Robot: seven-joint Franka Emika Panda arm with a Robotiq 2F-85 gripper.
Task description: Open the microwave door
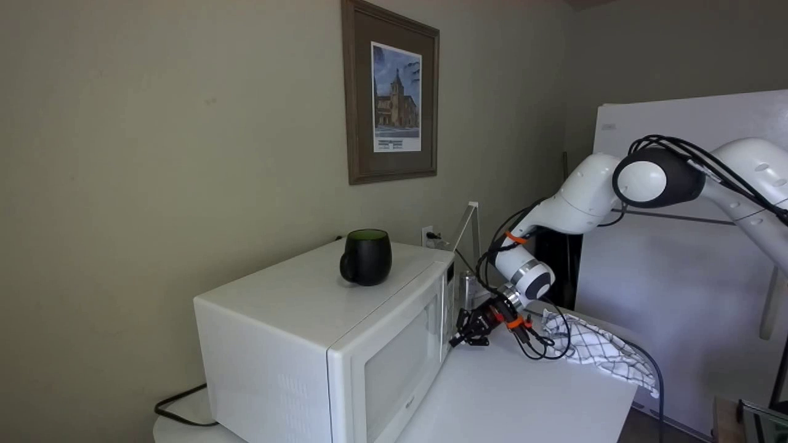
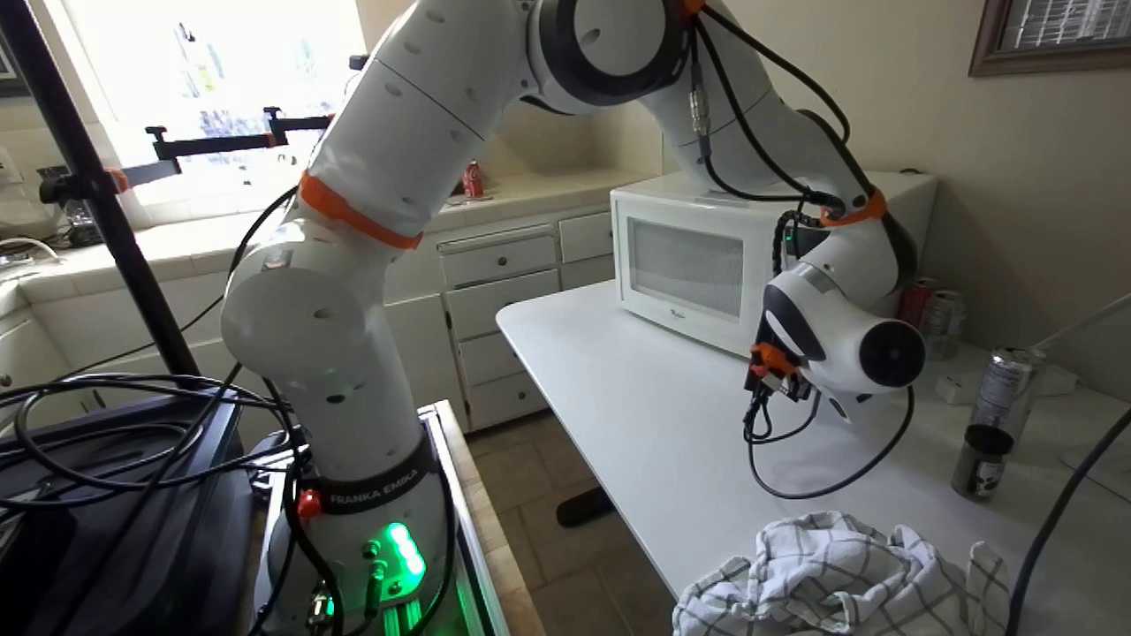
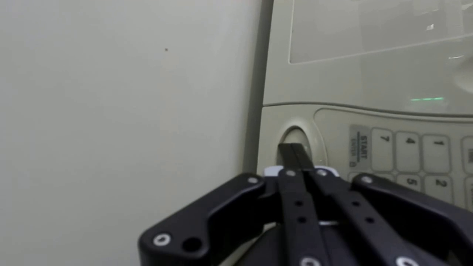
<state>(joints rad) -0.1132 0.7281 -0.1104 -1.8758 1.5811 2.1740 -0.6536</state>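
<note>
The white microwave [image 1: 265, 326] stands on the white table against the wall. Its door [image 1: 400, 369] is closed, with a paler window; it also shows in an exterior view [image 2: 687, 265] and in the wrist view [image 3: 332, 79]. My gripper [image 3: 294, 146] is shut, its two black fingertips pressed together with nothing between them. The tips are over the oval button [image 3: 296, 136] at the low corner of the keypad panel; I cannot tell whether they touch it. In an exterior view the gripper [image 1: 454, 341] is low beside the microwave's front. In another exterior view the wrist hides the fingers.
A black mug [image 1: 367, 261] stands on the microwave. A checked cloth [image 2: 831, 574] lies on the table [image 2: 618, 424]. Cans [image 2: 994, 424] stand behind the arm near the wall. Cables [image 2: 839, 486] hang from the wrist over the table. A white refrigerator [image 1: 671, 295] stands behind.
</note>
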